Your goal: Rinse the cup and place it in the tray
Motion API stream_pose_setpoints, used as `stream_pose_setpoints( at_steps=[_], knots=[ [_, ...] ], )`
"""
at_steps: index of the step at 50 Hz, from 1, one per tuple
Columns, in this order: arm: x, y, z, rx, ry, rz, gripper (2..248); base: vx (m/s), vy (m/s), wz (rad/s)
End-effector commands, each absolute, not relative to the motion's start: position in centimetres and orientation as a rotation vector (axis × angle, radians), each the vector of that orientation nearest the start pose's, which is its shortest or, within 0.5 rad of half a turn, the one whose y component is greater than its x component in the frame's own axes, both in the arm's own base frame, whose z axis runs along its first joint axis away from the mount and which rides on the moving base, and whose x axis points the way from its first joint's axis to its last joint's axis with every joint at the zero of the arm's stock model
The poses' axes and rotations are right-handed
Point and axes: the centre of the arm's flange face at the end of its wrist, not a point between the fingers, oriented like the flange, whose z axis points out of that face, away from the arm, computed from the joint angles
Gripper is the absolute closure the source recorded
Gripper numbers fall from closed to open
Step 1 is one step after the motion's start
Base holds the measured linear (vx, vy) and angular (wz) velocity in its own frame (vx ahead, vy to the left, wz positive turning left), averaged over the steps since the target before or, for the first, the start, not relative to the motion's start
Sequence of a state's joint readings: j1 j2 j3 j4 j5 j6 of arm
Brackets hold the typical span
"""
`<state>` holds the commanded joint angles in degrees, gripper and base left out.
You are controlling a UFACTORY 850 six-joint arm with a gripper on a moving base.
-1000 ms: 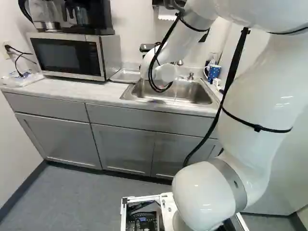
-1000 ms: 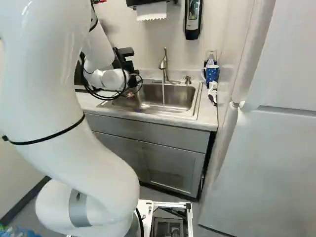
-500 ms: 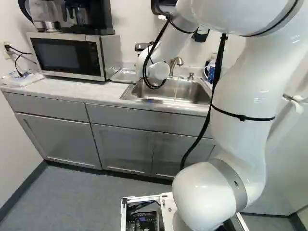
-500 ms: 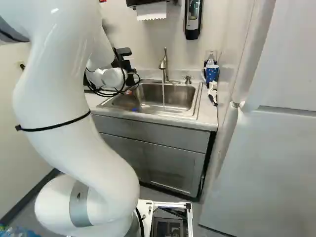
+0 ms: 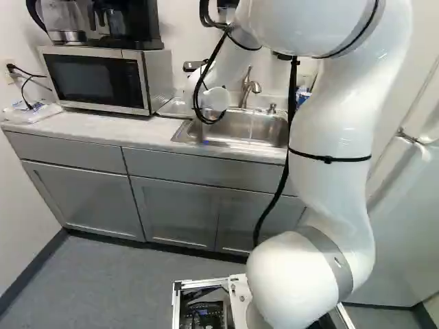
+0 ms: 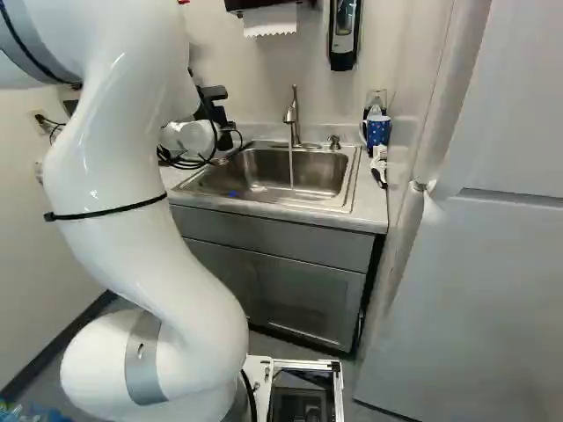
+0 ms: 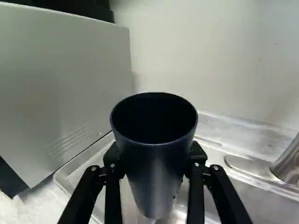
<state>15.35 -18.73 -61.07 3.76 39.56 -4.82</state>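
Pale wall [image 7: 205, 56] and metal tray [image 7: 74, 175] beyond, the end effector [image 6: 222, 118], part-open, grasps the dark cup [image 7: 156, 163] from both sides

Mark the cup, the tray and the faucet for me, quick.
Cup [image 7: 156, 163]: wrist view, outer wall below the rim.
Tray [image 7: 76, 163]: wrist view, rim on the side near the microwave [image 7: 60, 93].
Faucet [image 6: 292, 112]: right base view, spout above the running water [image 6: 291, 167].

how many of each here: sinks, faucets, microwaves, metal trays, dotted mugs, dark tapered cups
Stainless steel sink: 1
Curved silver metal faucet: 1
Boxy silver-and-black microwave: 1
Shallow silver metal tray: 1
Blue mug with white dots: 1
Tapered dark blue cup: 1
Total: 6
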Motion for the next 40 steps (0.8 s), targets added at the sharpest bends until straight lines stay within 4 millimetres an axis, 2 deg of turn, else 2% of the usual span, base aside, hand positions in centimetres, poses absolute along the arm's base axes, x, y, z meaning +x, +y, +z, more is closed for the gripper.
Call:
stream_pose_setpoints(
  at_steps=[22, 33, 40],
  knots=[
    [62.3, 18.9, 50.2, -2.236, -0.251, -1.97, 126, 0.0, 0.0, 0.0],
    [64.0, 20.2, 49.0, -2.238, -0.232, -1.959, 126, 0.0, 0.0, 0.0],
    [64.3, 20.3, 48.2, -2.249, -0.234, -1.947, 126, 0.0, 0.0, 0.0]
  ],
)
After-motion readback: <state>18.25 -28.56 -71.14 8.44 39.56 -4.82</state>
